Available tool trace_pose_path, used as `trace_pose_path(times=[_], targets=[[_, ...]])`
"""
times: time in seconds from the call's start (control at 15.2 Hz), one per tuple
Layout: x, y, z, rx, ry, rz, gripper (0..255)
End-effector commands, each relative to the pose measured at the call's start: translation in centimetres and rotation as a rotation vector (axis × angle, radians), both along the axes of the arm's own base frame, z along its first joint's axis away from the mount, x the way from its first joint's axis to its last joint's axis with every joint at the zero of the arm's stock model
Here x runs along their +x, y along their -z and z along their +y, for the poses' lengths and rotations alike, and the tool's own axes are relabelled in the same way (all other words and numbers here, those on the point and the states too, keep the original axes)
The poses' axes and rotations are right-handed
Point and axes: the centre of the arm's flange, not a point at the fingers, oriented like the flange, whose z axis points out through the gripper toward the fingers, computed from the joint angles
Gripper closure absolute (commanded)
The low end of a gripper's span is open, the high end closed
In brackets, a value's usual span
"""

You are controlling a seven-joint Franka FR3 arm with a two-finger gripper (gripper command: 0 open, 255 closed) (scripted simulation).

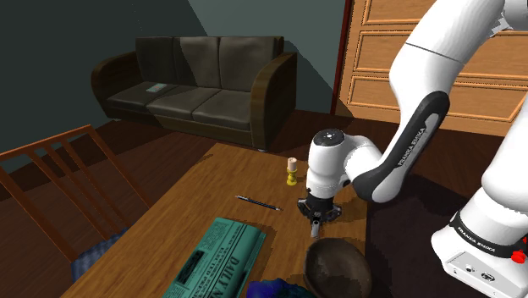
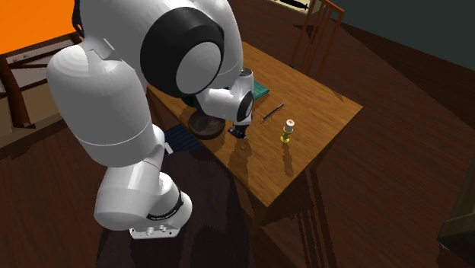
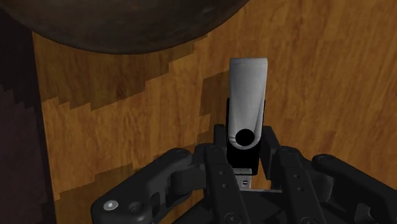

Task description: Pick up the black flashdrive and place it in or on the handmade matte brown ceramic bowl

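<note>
While the black flashdrive (image 3: 247, 95) with its silver swivel cover is sitting clasped between the fingers of the black gripper (image 3: 245, 147) over the wooden table (image 1: 169, 229), the dark brown bowl (image 3: 127, 25) is resting just beside it, and a folded green newspaper (image 1: 222, 254), a pen (image 1: 258, 202) and a small candle (image 1: 292, 172) are lying farther off.

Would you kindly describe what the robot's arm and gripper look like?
The arm is built of rounded, glossy white shells with dark grey joints. Pale FRANKA EMIKA lettering runs along one dark band. The gripper is all black, with two blocky fingers and small round screw heads on its body.
</note>
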Motion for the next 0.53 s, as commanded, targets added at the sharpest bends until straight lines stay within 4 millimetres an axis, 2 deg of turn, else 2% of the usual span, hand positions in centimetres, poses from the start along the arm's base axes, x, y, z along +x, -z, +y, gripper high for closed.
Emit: trace_pose_path(times=[0.0, 0.4, 0.46], targets=[[-0.53, 0.63, -0.43, -0.03, -0.001, 0.027, 255], [-0.52, 0.58, -0.4, -0.03, -0.001, 0.027, 255], [-0.52, 0.05, -0.4, -0.03, -0.001, 0.027, 255]])
